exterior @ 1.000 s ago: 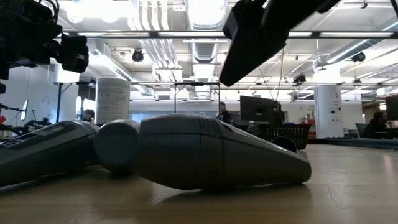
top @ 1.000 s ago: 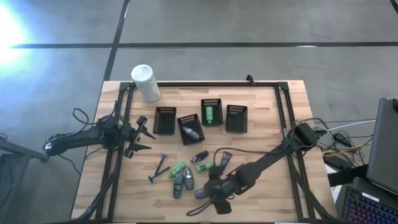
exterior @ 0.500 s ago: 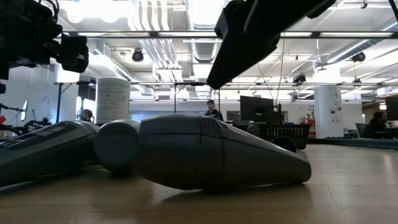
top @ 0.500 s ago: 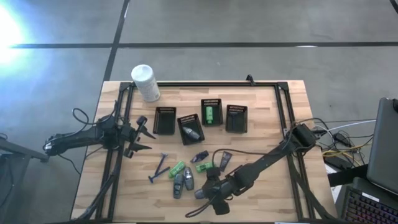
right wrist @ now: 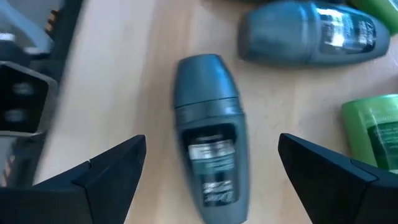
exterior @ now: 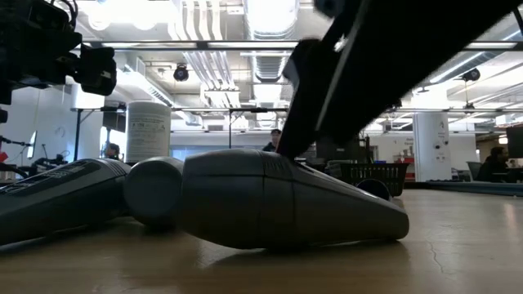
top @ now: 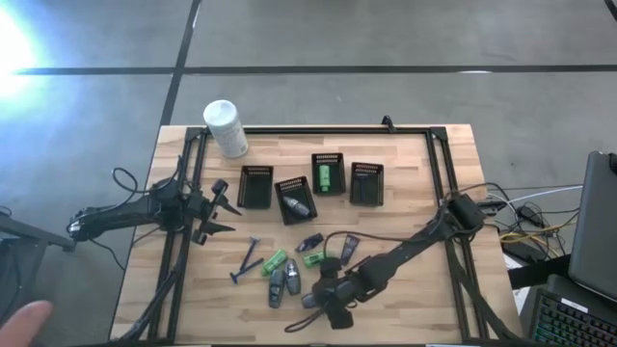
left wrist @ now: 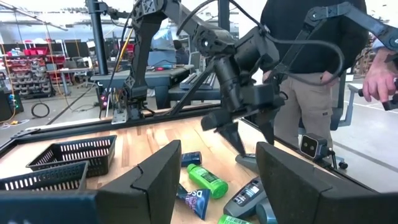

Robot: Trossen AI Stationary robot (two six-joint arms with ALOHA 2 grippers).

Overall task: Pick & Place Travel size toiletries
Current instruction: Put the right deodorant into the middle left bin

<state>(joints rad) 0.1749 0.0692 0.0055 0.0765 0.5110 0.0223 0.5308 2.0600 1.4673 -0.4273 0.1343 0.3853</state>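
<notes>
Several travel toiletries lie on the wooden table near its front edge: blue razors (top: pixel 246 260), green bottles (top: pixel 275 261), dark tubes (top: pixel 347 246) and grey oval bottles (top: pixel 284 283). My right gripper (top: pixel 321 297) is open and low over one grey oval bottle (right wrist: pixel 208 162), which lies on its side on the table. Its fingers (right wrist: pixel 106 180) stand on either side of the bottle; I cannot tell whether they touch it. In the low view that bottle (exterior: pixel 278 200) fills the foreground under the gripper (exterior: pixel 315 98). My left gripper (top: pixel 224 205) is open and empty at the table's left.
Four small black baskets (top: pixel 255 186) stand mid-table; one holds a green bottle (top: pixel 328 176), one a grey bottle (top: pixel 298 206). A white canister (top: pixel 225 127) stands at the far left corner. A second grey bottle (right wrist: pixel 311 31) and a green bottle (right wrist: pixel 373 130) lie close by. A person (left wrist: pixel 311 62) stands beyond the table.
My right gripper has come down toward the grey oval bottle and shifted a little toward the table's left edge; it stays open. The bottle has not moved. A person's hand has come into the high view beside the table's near left corner.
</notes>
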